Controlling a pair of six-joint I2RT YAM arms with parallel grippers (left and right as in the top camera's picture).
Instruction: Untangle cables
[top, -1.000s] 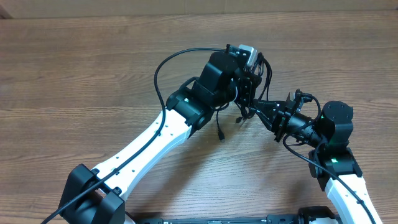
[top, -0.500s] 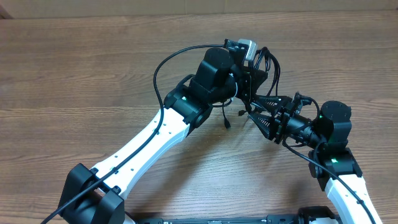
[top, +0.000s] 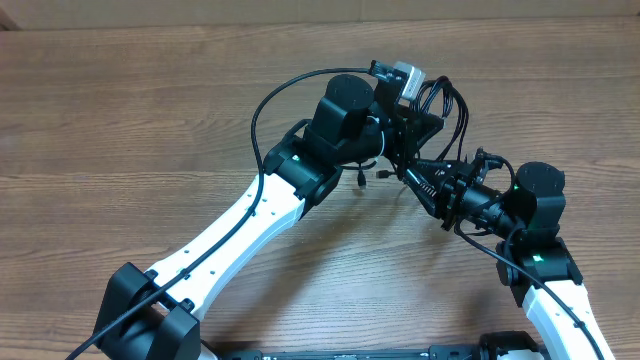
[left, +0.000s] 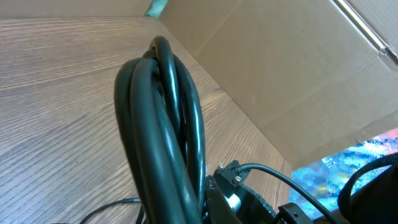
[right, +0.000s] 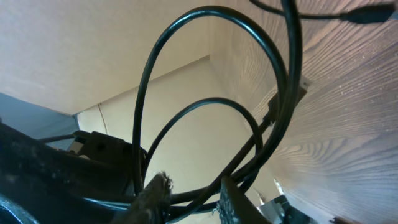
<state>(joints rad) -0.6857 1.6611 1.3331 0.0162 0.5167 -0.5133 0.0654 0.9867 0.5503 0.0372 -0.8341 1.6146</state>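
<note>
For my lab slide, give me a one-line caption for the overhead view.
The left gripper holds the black cable bundle above the wooden table while the right gripper reaches in beside it.

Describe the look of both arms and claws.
The left arm and right arm have white links, black joints and a small green light each. A thick black wire runs along the left one. The left claw and right claw are black.
</note>
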